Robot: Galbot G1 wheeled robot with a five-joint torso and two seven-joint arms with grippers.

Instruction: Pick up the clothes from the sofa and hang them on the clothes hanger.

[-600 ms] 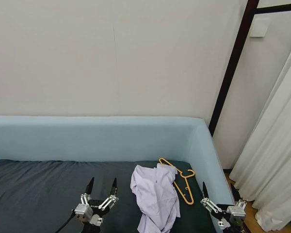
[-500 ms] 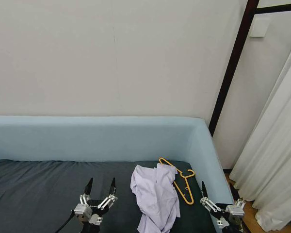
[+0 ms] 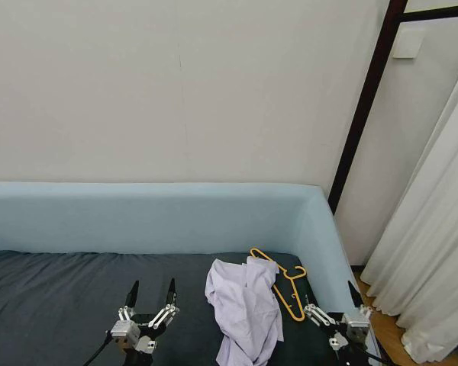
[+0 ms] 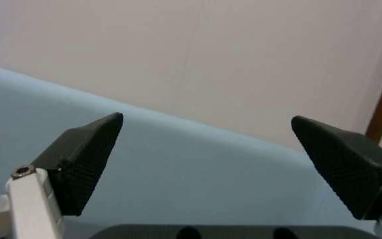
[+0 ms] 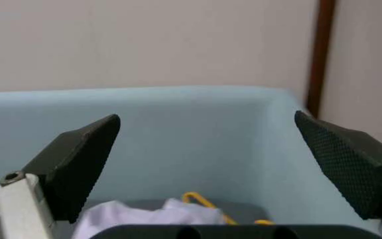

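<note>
A crumpled pale lilac shirt [image 3: 245, 309] lies on the dark seat of the sofa [image 3: 53, 297], near its right end. An orange clothes hanger [image 3: 287, 287] lies flat just right of the shirt, partly under it. My left gripper [image 3: 151, 291] hovers open high over the seat, left of the shirt. My right gripper [image 3: 330, 293] is open at the sofa's right arm, right of the hanger. The right wrist view shows the shirt [image 5: 152, 217] and a bit of the hanger [image 5: 201, 199] between the open fingers.
The light blue sofa back [image 3: 153, 217] runs along a plain wall. A dark door frame [image 3: 364, 103] and a white curtain [image 3: 431, 252] stand to the right of the sofa.
Both grippers have shifted a little to the left in the head view. The right gripper has turned, its fingers still spread wide apart. Shirt and hanger have not moved.
</note>
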